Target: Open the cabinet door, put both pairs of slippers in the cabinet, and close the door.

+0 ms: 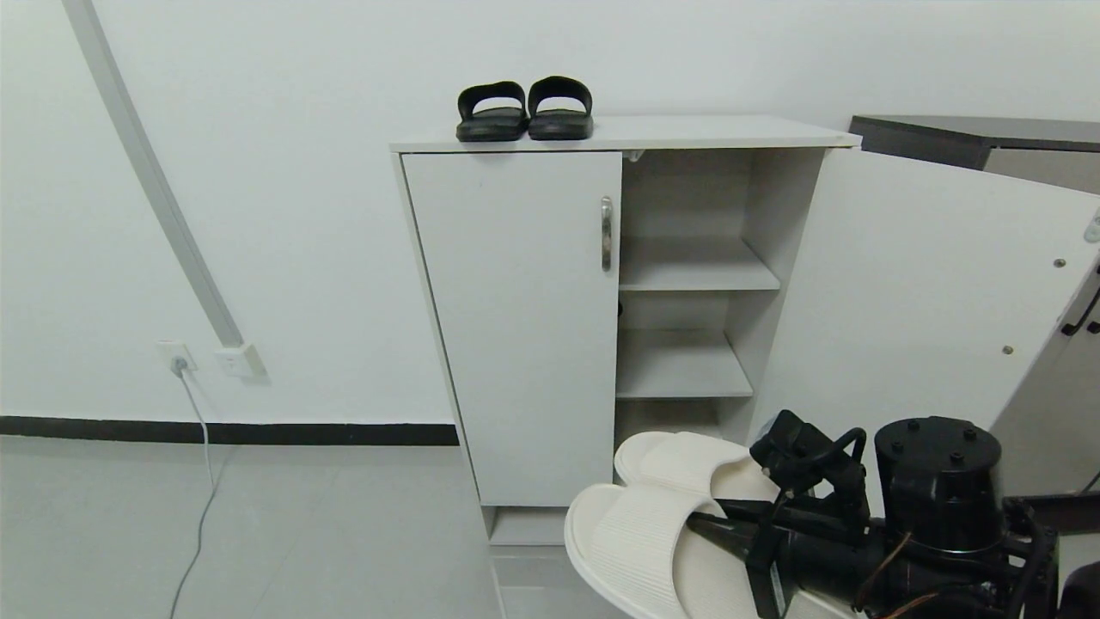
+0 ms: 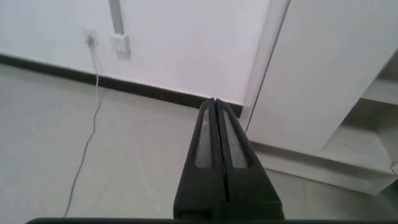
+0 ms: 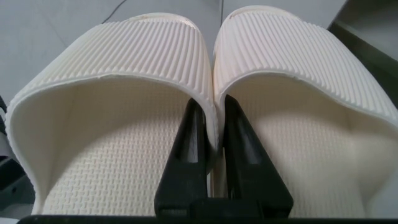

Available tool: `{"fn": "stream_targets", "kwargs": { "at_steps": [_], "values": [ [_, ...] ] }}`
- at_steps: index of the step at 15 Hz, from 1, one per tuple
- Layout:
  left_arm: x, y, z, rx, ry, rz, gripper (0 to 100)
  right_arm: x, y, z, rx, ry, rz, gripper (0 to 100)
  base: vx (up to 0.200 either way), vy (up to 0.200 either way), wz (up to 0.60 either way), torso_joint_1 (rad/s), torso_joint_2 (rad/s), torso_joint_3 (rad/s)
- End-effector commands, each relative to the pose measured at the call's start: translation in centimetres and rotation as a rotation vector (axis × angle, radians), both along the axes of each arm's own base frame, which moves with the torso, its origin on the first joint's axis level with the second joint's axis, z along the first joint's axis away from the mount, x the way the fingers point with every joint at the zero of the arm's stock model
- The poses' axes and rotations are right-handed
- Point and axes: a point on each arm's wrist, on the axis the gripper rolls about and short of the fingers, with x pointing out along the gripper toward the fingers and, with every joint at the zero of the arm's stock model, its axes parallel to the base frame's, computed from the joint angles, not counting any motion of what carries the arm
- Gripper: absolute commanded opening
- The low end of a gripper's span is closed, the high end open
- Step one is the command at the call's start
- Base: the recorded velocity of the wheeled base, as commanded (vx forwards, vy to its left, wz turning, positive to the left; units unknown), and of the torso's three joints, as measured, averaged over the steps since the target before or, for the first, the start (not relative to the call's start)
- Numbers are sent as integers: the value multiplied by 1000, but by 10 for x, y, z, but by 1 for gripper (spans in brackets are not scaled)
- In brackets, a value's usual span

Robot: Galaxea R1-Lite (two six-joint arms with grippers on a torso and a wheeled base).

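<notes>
A pair of white ribbed slippers (image 1: 662, 507) hangs in the air low in front of the cabinet (image 1: 619, 133), held side by side by my right gripper (image 1: 718, 516). In the right wrist view its fingers (image 3: 186, 149) pinch the two inner straps of the white slippers (image 3: 214, 81) together. A pair of black slippers (image 1: 524, 110) stands on the cabinet top. The right door (image 1: 919, 292) is swung wide open, showing bare shelves (image 1: 687, 266); the left door (image 1: 516, 327) with its metal handle (image 1: 607, 234) is closed. My left gripper (image 2: 216, 109) is shut on nothing, above the floor left of the cabinet.
A dark grey unit (image 1: 997, 142) stands behind the open door at the right. A wall socket (image 1: 176, 357) with a cable (image 1: 202, 481) trailing over the floor lies to the left. The floor in front of the closed door is bare.
</notes>
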Motion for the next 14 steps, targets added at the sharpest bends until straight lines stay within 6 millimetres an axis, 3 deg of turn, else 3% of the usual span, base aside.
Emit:
{"fn": "stream_targets", "kwargs": {
  "at_steps": [1, 2, 6, 10, 14],
  "values": [
    [-4, -3, -7, 36, -7, -92, 0, -1, 1, -1, -3, 2, 5, 0, 0, 0, 0, 0, 0, 0],
    [-4, -5, -8, 43, 7, -185, 0, -2, 1, -1, -4, 3, 8, 0, 0, 0, 0, 0, 0, 0],
    [-4, -4, -8, 49, 8, -184, 0, -1, 6, -7, -30, 11, -15, 0, 0, 0, 0, 0, 0, 0],
    [-4, -4, -8, 58, 9, -190, 0, 7, 44, -28, -1, 61, -385, 0, 0, 0, 0, 0, 0, 0],
    [-4, -4, -8, 58, 8, -190, 0, 32, 80, -67, -34, -17, -740, 0, 0, 0, 0, 0, 0, 0]
  ]
}}
